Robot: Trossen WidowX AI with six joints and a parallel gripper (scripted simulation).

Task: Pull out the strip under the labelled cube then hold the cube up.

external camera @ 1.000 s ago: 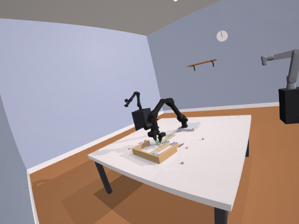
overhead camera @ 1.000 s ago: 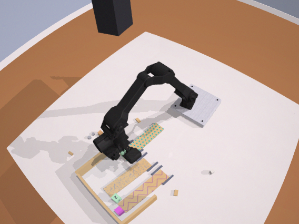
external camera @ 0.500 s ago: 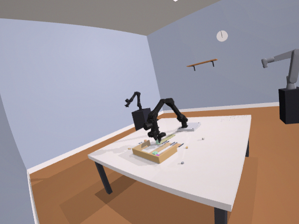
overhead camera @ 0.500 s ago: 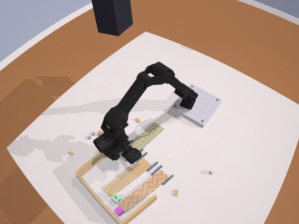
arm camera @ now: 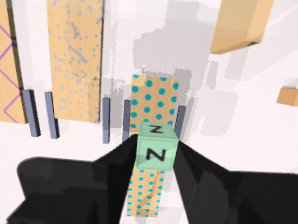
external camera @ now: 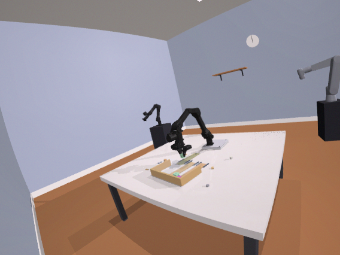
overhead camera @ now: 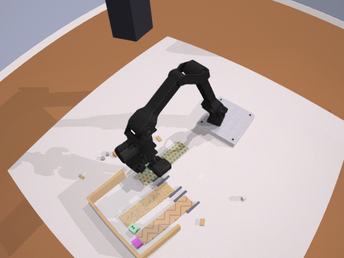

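My gripper [overhead camera: 146, 166] [external camera: 181, 154] [arm camera: 153, 139] is shut on a mint-green cube [arm camera: 156, 155] with a dark letter, N or Z by its turn. The cube is held above the strip with teal dots [overhead camera: 175, 154] [arm camera: 154, 102], which lies partly out of the tray's open side, between dark guide bars. A speckled strip [overhead camera: 147, 204] [arm camera: 77, 60] and a zigzag strip [overhead camera: 169, 216] [arm camera: 8, 80] lie inside the tray. A second green lettered cube [overhead camera: 133, 228] [external camera: 176, 173] is at the speckled strip's inner end, and a magenta block [overhead camera: 137, 242] is at the zigzag strip's inner end.
The wooden tray wall [overhead camera: 106, 188] [external camera: 163, 176] stands around three sides. Dark guide bars [overhead camera: 192, 207] [arm camera: 106, 120] stand at the open side. Small tan blocks [overhead camera: 158, 138] [overhead camera: 202, 221] and grey bits [overhead camera: 103, 158] lie around. The arm's base plate [overhead camera: 239, 121] is behind.
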